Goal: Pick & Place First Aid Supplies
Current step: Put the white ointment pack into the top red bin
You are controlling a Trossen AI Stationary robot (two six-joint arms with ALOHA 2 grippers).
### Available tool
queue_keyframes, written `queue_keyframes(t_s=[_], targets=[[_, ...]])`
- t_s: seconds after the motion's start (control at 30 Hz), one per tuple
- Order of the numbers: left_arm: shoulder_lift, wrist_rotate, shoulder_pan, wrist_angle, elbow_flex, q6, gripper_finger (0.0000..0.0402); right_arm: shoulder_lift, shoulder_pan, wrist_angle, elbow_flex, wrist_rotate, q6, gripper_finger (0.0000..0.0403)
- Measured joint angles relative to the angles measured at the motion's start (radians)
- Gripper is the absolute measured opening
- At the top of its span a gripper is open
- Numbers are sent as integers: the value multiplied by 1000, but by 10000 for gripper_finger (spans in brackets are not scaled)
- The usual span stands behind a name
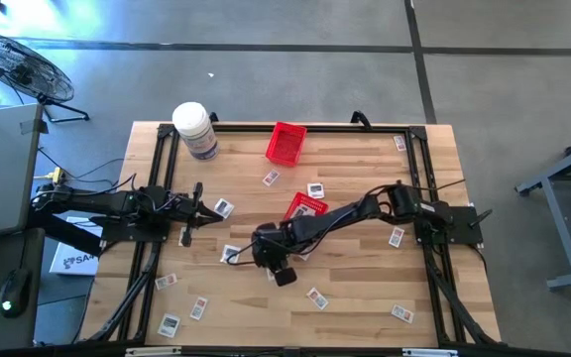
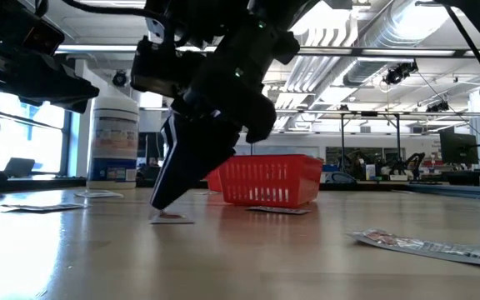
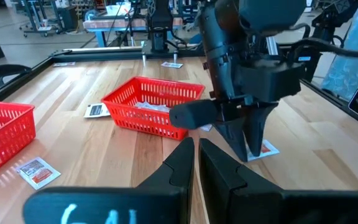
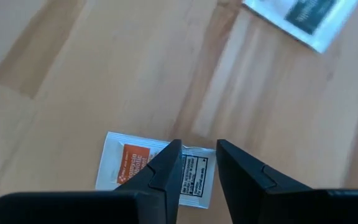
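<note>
The first aid supplies are small flat white packets scattered over the wooden table (image 1: pixel 365 297). One with orange print (image 4: pixel 132 165) lies flat left of the table's middle (image 1: pixel 230 255). My right gripper (image 4: pixel 199 163) slants down over it, open, its fingertips low over the packet's printed end (image 2: pixel 161 202). My left gripper (image 3: pixel 196 155) waits at the left side (image 1: pixel 206 209), shut and holding nothing. My right gripper comes at the orange-print packet from above, slanting from the table's right side, one fingertip (image 4: pixel 169 163) over the packet's white printed end (image 4: pixel 194 177). The packet lies flat on the table. Whether the fingertips touch it, I cannot tell.
One red basket (image 1: pixel 305 207) stands just right of my right gripper, another (image 1: pixel 286 142) at the far edge beside a white jar (image 1: pixel 195 129). More packets lie near the front edge (image 1: pixel 316 297) and at the right (image 1: pixel 397 237). A black frame rims the table.
</note>
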Motion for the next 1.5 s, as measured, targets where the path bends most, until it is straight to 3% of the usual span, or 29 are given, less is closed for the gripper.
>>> queue_keyframes(t_s=[0.87,1.3,1.5], targets=[[0,0,0,0,0,0,21,34,-13,-49,5,10,76,93],[0,0,0,0,0,0,21,37,-21,-52,3,20,76,8],[0,0,0,0,0,0,21,37,-20,-53,2,29,66,6]])
